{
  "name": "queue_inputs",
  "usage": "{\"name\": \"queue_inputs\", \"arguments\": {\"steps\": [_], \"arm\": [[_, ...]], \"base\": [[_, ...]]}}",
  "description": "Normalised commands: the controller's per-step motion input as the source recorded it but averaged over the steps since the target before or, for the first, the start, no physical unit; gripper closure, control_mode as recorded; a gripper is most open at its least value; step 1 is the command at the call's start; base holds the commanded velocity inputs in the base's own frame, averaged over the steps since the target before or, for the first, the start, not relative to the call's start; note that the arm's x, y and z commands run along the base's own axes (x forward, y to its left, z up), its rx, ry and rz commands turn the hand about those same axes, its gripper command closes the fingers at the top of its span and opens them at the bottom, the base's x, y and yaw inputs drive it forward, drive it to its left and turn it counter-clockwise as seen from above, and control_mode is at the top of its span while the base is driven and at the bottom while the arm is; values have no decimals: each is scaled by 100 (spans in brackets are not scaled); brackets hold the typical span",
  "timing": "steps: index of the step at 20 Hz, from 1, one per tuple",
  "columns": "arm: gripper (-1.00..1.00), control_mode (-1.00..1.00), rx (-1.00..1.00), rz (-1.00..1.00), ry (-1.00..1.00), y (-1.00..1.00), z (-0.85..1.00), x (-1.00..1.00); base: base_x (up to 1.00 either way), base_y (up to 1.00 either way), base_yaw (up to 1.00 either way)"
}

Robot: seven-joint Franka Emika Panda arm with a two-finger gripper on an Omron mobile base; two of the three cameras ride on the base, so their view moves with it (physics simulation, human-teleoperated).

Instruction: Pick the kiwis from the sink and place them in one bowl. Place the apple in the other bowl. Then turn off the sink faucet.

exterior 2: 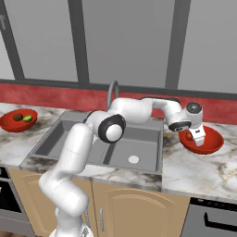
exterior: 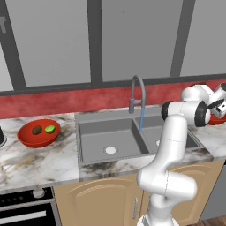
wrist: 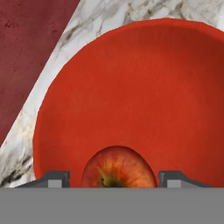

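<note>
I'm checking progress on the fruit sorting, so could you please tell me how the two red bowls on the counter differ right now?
The left bowl sits left of the sink and holds two kiwis, one lime green, one dark brown; the right bowl sits right of the sink and holds an apple. The pincer hovers over the right bowl, straddling the apple; nothing hovers over the left bowl. Both are wide, shallow and glossy red.
</note>
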Motion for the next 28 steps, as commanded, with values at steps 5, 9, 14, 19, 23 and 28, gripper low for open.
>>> {"name": "queue_inputs", "arguments": {"steps": [5,9,14,19,23,28], "arm": [[-100,-100,0,-3,-3,-16,-3,12],[-100,-100,2,1,-15,-3,41,-5],[-100,-100,0,18,-34,47,22,-14],[-100,-100,0,25,-35,95,-4,0],[-100,-100,0,16,-22,63,27,0],[-100,-100,0,23,-5,43,46,2]], "base": [[0,0,0],[0,0,0],[0,0,0],[0,0,0],[0,0,0],[0,0,0]]}}
